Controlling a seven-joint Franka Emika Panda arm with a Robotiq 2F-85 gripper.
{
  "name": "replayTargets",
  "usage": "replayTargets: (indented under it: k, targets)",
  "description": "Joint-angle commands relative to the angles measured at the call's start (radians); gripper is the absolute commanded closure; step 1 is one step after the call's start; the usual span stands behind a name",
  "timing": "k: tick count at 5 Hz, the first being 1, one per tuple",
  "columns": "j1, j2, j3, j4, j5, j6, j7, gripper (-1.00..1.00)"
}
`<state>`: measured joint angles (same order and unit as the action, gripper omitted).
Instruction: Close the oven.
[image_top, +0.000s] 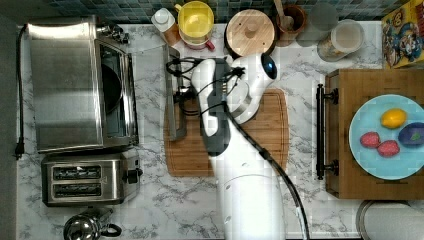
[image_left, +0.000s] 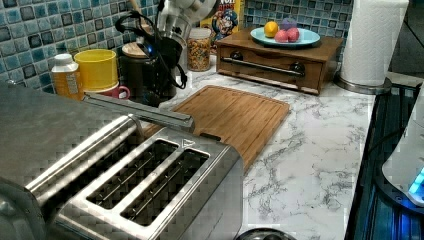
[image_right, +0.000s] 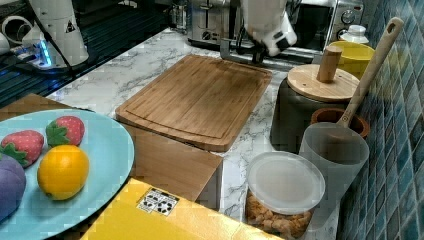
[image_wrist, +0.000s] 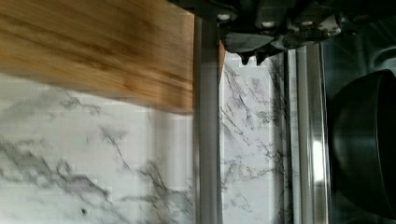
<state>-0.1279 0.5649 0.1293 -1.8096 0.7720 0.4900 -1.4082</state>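
Brushed-steel oven (image_top: 65, 85), white grey-veined marble counter (image_top: 150, 200)

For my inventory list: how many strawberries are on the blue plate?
2. One strawberry lies nearest the plate's left edge in the top view; the other strawberry touches it, just right, below the lemon.

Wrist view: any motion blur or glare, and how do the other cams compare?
Wrist view: cutting board smeared by blur, bright glare streak along the oven metal edge. Top view: soft sheen on the oven roof. Left view: toaster close and soft. Right view: plate foreground soft.
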Motion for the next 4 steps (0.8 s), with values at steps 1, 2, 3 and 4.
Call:
replayTargets:
  k: [1, 2, 3, 4]
  targets:
    - [0.263, -0.118, 0.078, 0.182, -0.165, -0.019, 0.205, 1.0]
    - [0.332, -0.159, 0.055, 0.157, -0.279, 0.045, 0.27, 1.0]
    - [0.385, -0.205, 0.042, 0.127, -0.441, 0.121, 0.406, 1.0]
    - [0.439, -0.256, 0.032, 0.077, -0.582, 0.224, 0.535, 1.0]
